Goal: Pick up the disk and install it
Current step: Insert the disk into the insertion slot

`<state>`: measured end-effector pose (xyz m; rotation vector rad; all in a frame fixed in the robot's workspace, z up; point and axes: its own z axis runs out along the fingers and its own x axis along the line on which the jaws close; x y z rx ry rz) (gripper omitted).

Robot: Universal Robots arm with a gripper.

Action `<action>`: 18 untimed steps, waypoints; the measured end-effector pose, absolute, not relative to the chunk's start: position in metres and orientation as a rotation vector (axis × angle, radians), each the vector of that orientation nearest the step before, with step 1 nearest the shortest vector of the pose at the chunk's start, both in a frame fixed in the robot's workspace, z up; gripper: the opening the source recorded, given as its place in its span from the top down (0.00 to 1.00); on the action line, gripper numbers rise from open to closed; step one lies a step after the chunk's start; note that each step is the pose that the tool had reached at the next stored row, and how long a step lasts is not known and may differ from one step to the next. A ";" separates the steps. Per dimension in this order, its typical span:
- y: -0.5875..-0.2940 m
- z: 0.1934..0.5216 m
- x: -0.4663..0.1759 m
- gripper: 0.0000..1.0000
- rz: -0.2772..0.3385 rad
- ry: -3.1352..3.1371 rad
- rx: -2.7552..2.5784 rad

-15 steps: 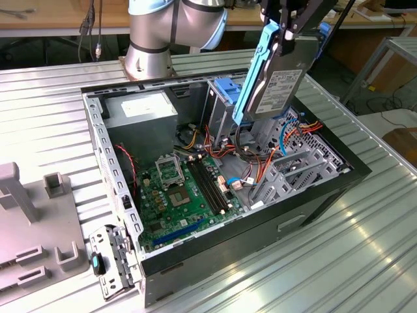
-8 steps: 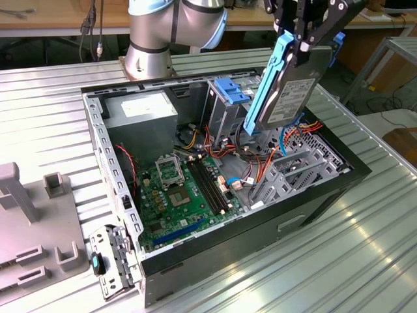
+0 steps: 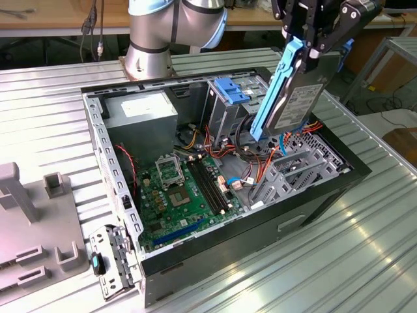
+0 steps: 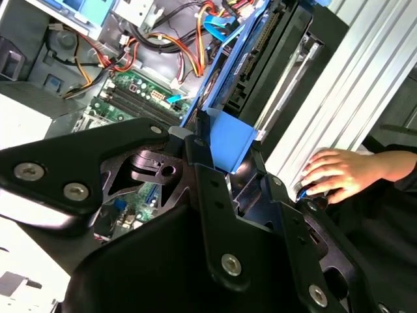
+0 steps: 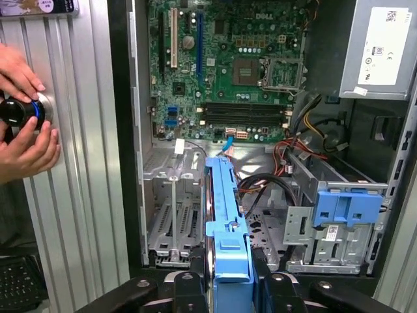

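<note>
Landmark: the open computer case [image 3: 215, 246] lay on its side on a ribbed metal table [image 3: 345, 261], its interior facing up.
Gripper: the gripper [image 3: 305, 47] hung above the case, over the end that held the drive cages; its black fingers were clamped tight on the upper end of the disk.
Disk: the disk [image 3: 287, 91] was held in the air above the case, steeply tilted and nearly upright, with one blue rail facing the exterior camera and the labelled grey face beside it. Its lower end pointed down into the case, near the orange and red cables [image 3: 296, 134]. I could not tell whether that end was below the case rim.
Disk from the wrist: in both wrist views the blue rail [image 5: 225, 215] ran away from the fingers toward the case floor [image 4: 231, 140].
Blue bracket: a blue bracket [image 3: 231, 91] sat atop a grey metal cage inside the case, beside the hanging disk [image 5: 345, 205].
Motherboard: the green motherboard [image 3: 179, 189] lay on the case floor, apart from the disk.
Power supply: a grey power supply [image 3: 140, 111] filled a case corner, well apart from the disk.
Person: a person's hands [image 5: 23, 130] gripped a black knob [image 5: 16, 111] on the table outside the case.
</note>
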<state>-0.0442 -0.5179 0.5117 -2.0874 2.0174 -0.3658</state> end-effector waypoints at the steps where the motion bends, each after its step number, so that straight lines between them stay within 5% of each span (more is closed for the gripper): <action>1: -0.519 0.512 -0.043 0.63 -0.370 2.014 -2.086; 18: -0.538 0.500 -0.018 0.63 -0.400 1.992 -2.071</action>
